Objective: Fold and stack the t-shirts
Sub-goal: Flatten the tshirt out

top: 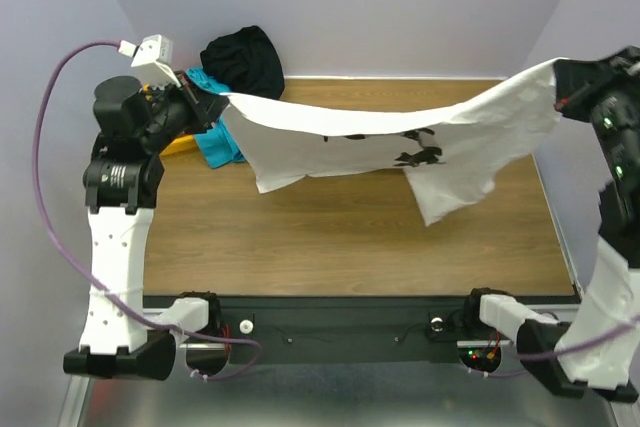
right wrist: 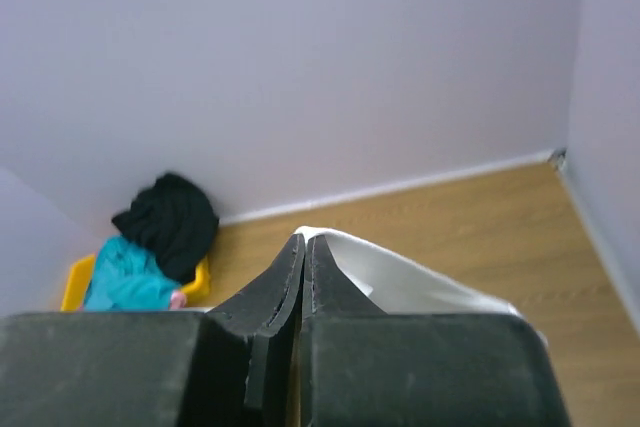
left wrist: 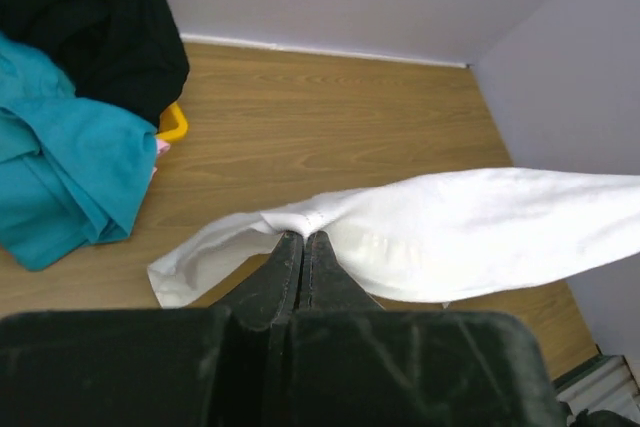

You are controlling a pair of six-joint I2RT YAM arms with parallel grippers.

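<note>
A white t-shirt [top: 380, 132] with a black chest mark [top: 420, 155] hangs stretched in the air across the table, sagging in the middle. My left gripper [top: 222, 97] is shut on its left corner, and my right gripper [top: 558, 97] is shut on its right corner. In the left wrist view the gripper [left wrist: 303, 237] pinches the white cloth [left wrist: 470, 232] at its fingertips. The right gripper [right wrist: 304, 239] holds a white cloth edge [right wrist: 400, 282] the same way. A teal t-shirt [top: 215, 137] and a black t-shirt [top: 243, 62] lie piled at the back left.
A yellow bin [top: 178, 144] sits under the pile of shirts at the back left, with a bit of pink cloth [left wrist: 160, 147] showing beside it. The wooden table [top: 340, 237] lies below the hanging shirt. Purple walls close in the back and right sides.
</note>
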